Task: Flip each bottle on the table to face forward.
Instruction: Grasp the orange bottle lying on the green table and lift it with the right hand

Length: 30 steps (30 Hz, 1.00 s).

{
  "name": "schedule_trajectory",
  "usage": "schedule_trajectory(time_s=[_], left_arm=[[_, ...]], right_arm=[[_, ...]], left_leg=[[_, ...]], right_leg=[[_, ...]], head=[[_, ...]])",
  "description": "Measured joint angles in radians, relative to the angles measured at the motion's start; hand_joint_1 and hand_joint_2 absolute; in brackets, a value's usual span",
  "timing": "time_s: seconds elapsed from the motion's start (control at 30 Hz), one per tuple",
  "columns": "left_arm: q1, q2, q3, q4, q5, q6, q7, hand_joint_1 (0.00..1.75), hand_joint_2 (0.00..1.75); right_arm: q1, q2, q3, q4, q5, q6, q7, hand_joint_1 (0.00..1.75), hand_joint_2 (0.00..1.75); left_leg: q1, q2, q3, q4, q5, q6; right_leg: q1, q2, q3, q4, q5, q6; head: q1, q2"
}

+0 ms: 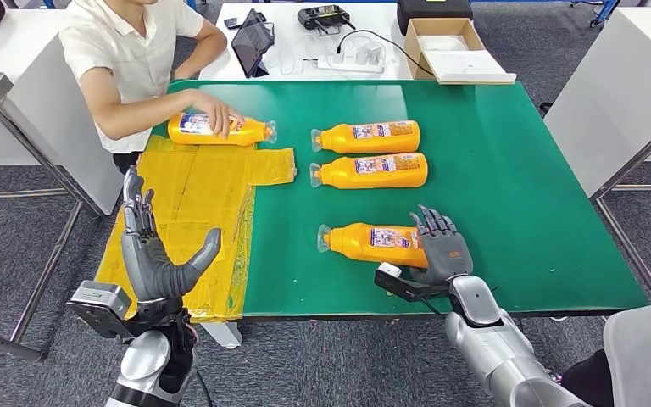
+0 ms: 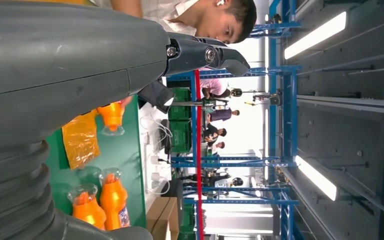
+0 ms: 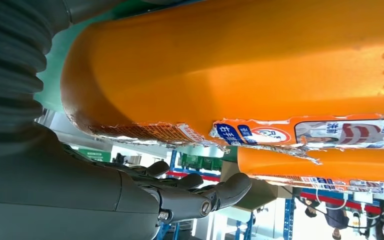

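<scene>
Four orange bottles lie on their sides on the green table (image 1: 509,186). The nearest bottle (image 1: 366,243) has its label up and its cap to the left. My right hand (image 1: 439,248) stands at its base end, fingers spread and straight, touching its side without gripping it. In the right wrist view this bottle (image 3: 260,65) looms close above the fingers (image 3: 195,195). Two bottles (image 1: 369,136) (image 1: 371,170) lie side by side mid-table. A person's hand rests on the far-left bottle (image 1: 250,131). My left hand (image 1: 157,254) is raised, open and holding nothing, over the table's left front corner.
A crumpled yellow sheet (image 1: 195,212) covers the table's left end. The person sits at the far left corner. Behind the table stands a white table with a tablet (image 1: 253,38), cables and a cardboard box (image 1: 449,47). White tables flank both sides.
</scene>
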Motion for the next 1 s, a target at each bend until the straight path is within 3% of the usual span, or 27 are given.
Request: schedule_trajectory(time_s=[0.1, 0.13, 0.27, 0.33, 0.53, 1.0], left_arm=[[0.0, 0.001, -0.001, 0.0, 0.0, -0.001, 0.001, 0.0, 1.75], [-0.001, 0.002, -0.001, 0.001, -0.001, -0.002, 0.002, 0.0, 1.75], [-0.005, 0.003, -0.007, 0.008, 0.009, -0.028, 0.019, 0.0, 1.75], [-0.009, 0.004, -0.014, 0.013, 0.025, -0.052, 0.031, 0.0, 1.75], [-0.025, 0.005, -0.021, 0.03, 0.07, -0.113, 0.065, 0.0, 1.75], [-0.044, 0.013, -0.029, 0.09, 0.112, -0.165, 0.13, 0.0, 1.75]], right_arm=[[-0.001, 0.001, -0.001, 0.004, -0.002, 0.001, 0.0, 0.0, 1.75], [-0.002, 0.002, -0.001, 0.005, -0.004, 0.003, -0.001, 0.09, 1.75], [-0.012, 0.006, -0.008, 0.021, -0.023, 0.045, -0.01, 1.52, 1.75], [-0.019, 0.007, -0.013, 0.034, -0.037, 0.081, -0.015, 1.7, 1.75], [-0.045, 0.008, -0.035, 0.076, -0.096, 0.152, -0.04, 1.75, 1.75], [-0.051, 0.006, -0.094, 0.093, -0.199, 0.195, -0.09, 1.75, 1.75]], left_leg=[[0.0, 0.0, 0.001, 0.0, 0.0, 0.0], [0.0, 0.0, 0.001, 0.0, 0.0, 0.0], [0.0, 0.001, 0.003, 0.0, 0.0, 0.0], [0.0, 0.001, 0.004, 0.0, 0.0, 0.0], [0.0, 0.0, 0.005, 0.0, 0.001, 0.001], [0.001, 0.0, 0.006, 0.0, 0.0, 0.002]], right_leg=[[0.0, 0.0, 0.001, 0.0, 0.0, 0.0], [0.0, 0.0, 0.001, 0.0, 0.0, 0.0], [0.0, 0.0, 0.003, 0.0, 0.0, 0.0], [0.0, 0.0, 0.003, 0.0, 0.0, 0.0], [0.0, 0.0, 0.004, -0.001, 0.001, 0.001], [0.002, 0.0, 0.005, -0.004, 0.001, 0.001]], head=[[0.0, 0.0], [0.0, 0.0], [0.0, 0.0], [0.0, 0.0], [0.0, 0.0], [0.0, 0.0]])
